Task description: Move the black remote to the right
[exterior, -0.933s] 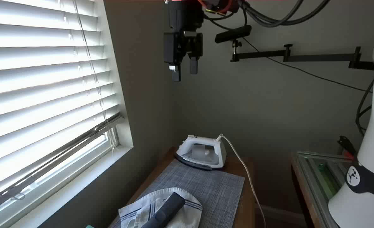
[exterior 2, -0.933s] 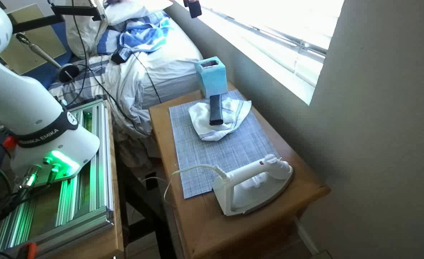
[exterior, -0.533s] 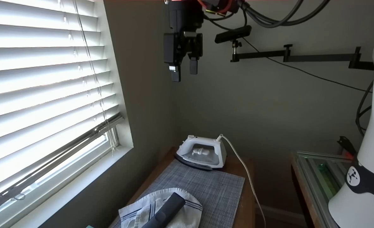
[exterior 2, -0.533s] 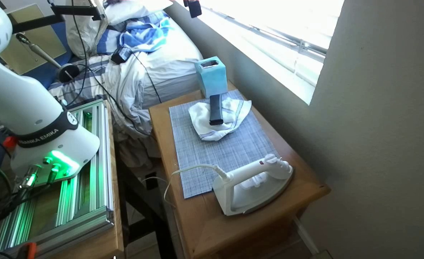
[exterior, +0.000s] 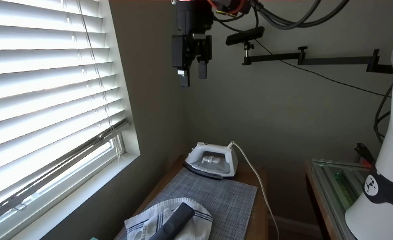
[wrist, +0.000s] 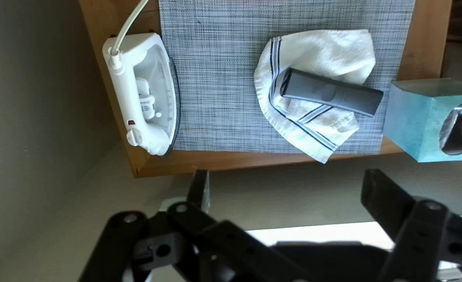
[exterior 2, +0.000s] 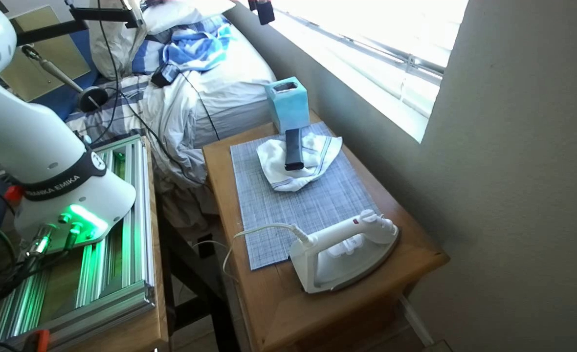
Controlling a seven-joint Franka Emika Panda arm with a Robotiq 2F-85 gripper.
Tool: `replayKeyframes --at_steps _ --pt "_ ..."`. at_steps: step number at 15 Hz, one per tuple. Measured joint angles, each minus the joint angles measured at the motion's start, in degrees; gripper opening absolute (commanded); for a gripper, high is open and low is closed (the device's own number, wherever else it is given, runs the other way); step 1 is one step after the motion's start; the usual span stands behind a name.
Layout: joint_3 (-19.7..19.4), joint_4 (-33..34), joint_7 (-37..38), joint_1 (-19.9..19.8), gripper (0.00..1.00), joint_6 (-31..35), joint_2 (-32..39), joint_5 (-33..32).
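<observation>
The black remote lies on a crumpled white cloth with dark stripes. The remote shows in both exterior views point(exterior: 173, 222) point(exterior 2: 294, 151) and in the wrist view point(wrist: 331, 92); its near end is cut off in an exterior view. The cloth point(wrist: 325, 51) rests on a grey woven mat point(wrist: 215, 86) on a small wooden table. My gripper point(exterior: 194, 76) is high above the table, fingers pointing down, wide open with nothing between them. In the wrist view, the open fingers point(wrist: 286, 182) appear below the table edge, apart from the remote. Only a bit of the gripper point(exterior 2: 265, 12) shows in an exterior view.
A white iron point(wrist: 137, 94) with a cord stands at one end of the mat. A teal tissue box point(exterior 2: 291, 107) stands at the other end, close to the remote. A wall and a window with blinds point(exterior: 50, 83) border the table. A bed point(exterior 2: 230, 93) lies beyond.
My gripper has hardly moved. The remote, cloth, iron and box have not moved.
</observation>
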Motion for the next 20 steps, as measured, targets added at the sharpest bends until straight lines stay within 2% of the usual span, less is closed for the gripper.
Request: replayKeyframes --at_steps 3,8,11,15,20 --pt "1.3 -2.16 -3.99 2.53 1.0 0.62 1.02 -1.15" --pt "4.8 -6.66 -7.11 6.19 1.0 7.3 6.13 -7.36" --pt "6.49 -6.9 -7.15 6.34 1.0 10.87 11.1 -14.65" --pt "7.11 -5.31 -3.58 5.29 1.0 12.04 17.94 -27.55" --pt "7.22 -4.08 -3.14 5.29 1.0 11.86 19.87 -28.91"
